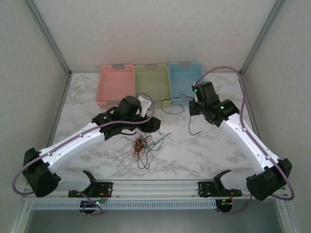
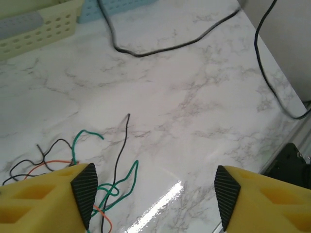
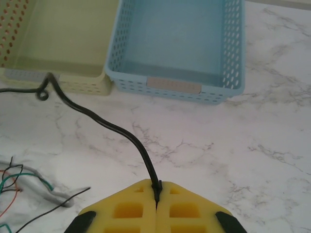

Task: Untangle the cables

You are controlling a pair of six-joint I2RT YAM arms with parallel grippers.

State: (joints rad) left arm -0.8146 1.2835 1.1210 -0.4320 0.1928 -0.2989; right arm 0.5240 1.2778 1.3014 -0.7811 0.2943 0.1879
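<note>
Pink basket point(image 1: 116, 87), green basket point(image 1: 153, 82), blue basket point(image 1: 183, 77) abreast, marble table point(image 1: 209, 150).

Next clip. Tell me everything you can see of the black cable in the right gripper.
The black cable is a smooth, flexible strand, thicker than the thin wires of the tangle. The right gripper is shut on it. From there it curves left across the marble table to the front rim of the yellow-green basket, makes a small curl and runs out of frame. Seen from above, another stretch trails below the gripper.
</note>
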